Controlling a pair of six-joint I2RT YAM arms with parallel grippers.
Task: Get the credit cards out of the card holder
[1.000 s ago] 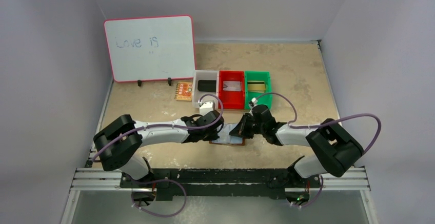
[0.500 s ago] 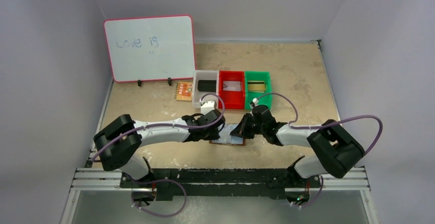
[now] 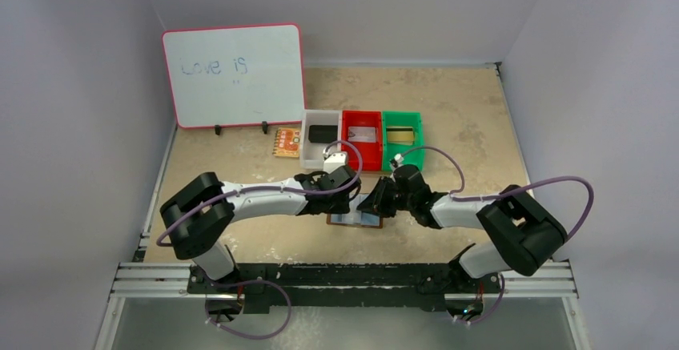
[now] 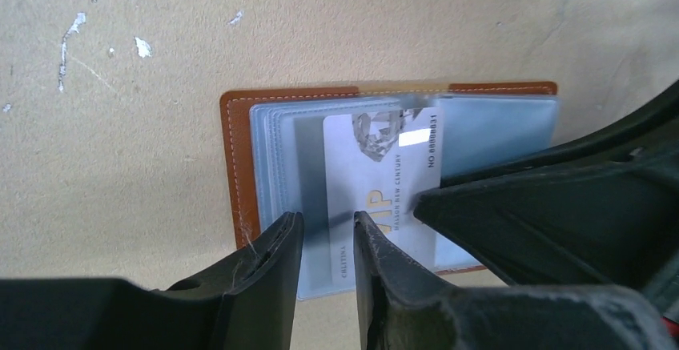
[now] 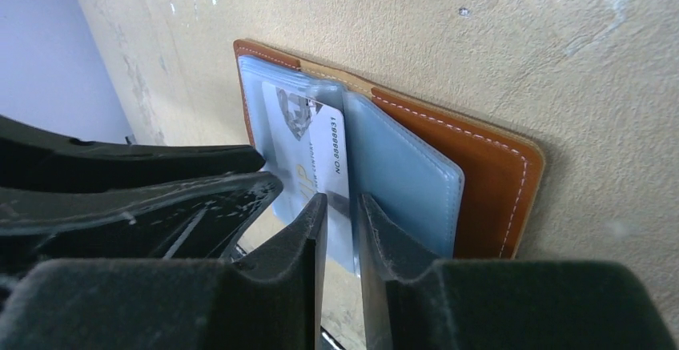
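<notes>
Left wrist shows a credit card [image 4: 384, 182], likely stiff and slick, best pinched at its 3 o'clock edge; left gripper [image 4: 324, 234], right gripper [image 5: 343, 206] narrowly parted.

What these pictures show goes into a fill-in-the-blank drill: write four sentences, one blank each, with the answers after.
1. The card holder lies on the table, not shut but ___.
2. The credit card in its pocket bears the big letters ___.
3. Between the white bin and the green bin stands a ___ one.
4. The whiteboard reads "Love ___".

Missing words: open; VIP; red; is.
</notes>
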